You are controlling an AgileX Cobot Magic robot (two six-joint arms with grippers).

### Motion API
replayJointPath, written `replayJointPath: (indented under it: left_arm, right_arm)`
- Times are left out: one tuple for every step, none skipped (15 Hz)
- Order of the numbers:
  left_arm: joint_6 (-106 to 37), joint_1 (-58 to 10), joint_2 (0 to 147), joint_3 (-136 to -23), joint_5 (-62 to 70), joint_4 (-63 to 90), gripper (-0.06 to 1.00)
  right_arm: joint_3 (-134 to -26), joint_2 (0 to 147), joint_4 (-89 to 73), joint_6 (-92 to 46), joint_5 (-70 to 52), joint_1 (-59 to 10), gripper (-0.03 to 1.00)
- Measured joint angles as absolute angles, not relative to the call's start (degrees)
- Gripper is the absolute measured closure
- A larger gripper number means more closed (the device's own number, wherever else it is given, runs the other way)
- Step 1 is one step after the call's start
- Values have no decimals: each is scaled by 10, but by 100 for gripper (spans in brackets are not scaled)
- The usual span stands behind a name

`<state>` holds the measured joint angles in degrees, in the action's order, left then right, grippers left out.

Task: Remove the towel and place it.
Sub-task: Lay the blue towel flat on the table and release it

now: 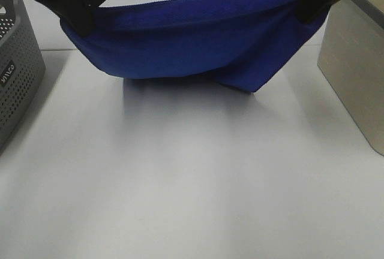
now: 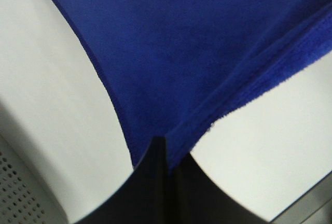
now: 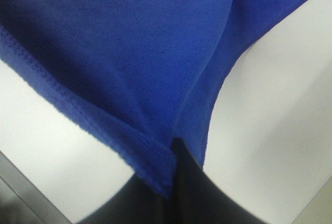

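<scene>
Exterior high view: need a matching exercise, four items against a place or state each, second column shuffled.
Column A
1. royal-blue plush towel
2. grey perforated plastic basket
3. pale beige box
4. left gripper

Column B
a. at the right edge of the exterior high view
b. shut on one end of the towel
c. held up at both ends, sagging in the middle
d. at the left edge of the exterior high view

Pairs: 1-c, 2-d, 3-a, 4-b
</scene>
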<state>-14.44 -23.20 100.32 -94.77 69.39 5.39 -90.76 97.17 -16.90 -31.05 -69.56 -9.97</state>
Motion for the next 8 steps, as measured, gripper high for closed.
replayJointPath:
  left_arm:
    - [-142,-233,987,-924,692,64,94]
    - [-140,-233,973,-893,692,80,94]
    - [-140,-233,961,-866,691,95,94]
    - [-140,-233,950,-841,690,103,94]
    - [-140,-233,940,-818,690,111,94]
    - [-140,-233,929,-794,689,122,94]
    - [-140,-233,919,-774,689,128,94]
    - [-140,-233,909,-755,688,132,94]
  right_arm:
    - [-878,957,-170,-311,-696,-100,95]
    - [-853,946,-170,-311,-696,-100,95]
    - [-837,932,-170,-311,-696,-100,95]
    - [-826,917,-170,-311,-696,-101,95]
    - [-817,902,-172,-311,-696,-101,95]
    - [-808,888,-176,-309,-696,-101,95]
    - [-792,874,-180,-308,-696,-101,95]
    - [-774,864,-182,-306,-696,-101,95]
